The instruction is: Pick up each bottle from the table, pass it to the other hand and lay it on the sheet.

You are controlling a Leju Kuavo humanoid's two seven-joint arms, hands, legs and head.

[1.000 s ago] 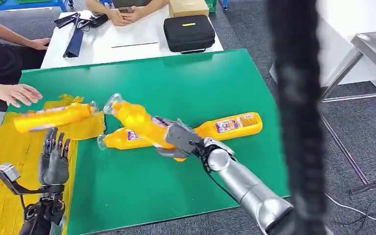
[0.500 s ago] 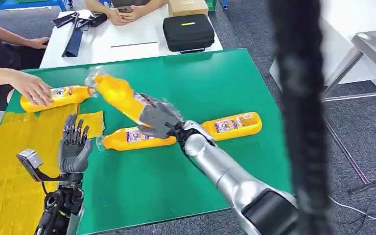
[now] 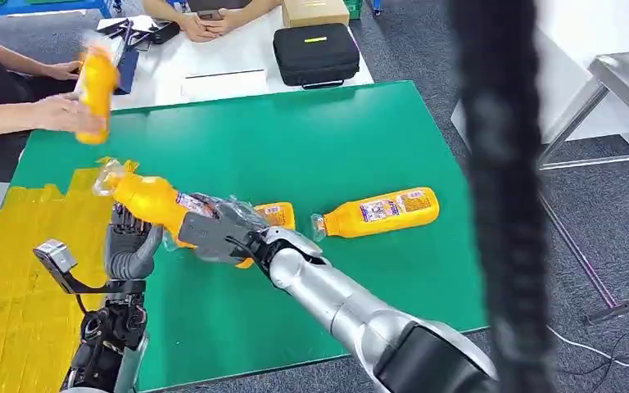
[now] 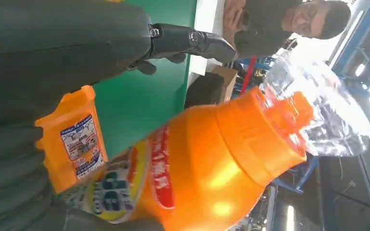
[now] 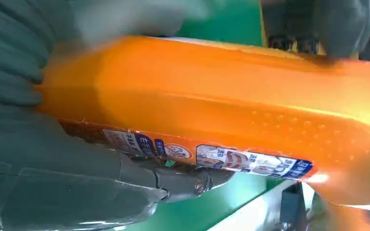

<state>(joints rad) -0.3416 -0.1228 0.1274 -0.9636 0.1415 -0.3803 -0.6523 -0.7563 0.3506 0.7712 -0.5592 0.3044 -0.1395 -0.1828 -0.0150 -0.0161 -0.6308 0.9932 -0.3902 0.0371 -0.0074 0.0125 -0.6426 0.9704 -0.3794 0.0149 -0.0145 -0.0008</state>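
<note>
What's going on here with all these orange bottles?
The right robot hand holds an orange bottle above the green table, its neck reaching over to the left robot hand, which is right next to it, beside the yellow sheet. It looks like a handover; the left has not gripped yet. Another bottle lies on the table, one more is partly hidden behind the right hand, and a person's hand lifts a fourth bottle away.

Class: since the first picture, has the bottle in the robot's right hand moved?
Yes. The held bottle has gone leftward over the green table, toward the yellow sheet and left hand.
</note>
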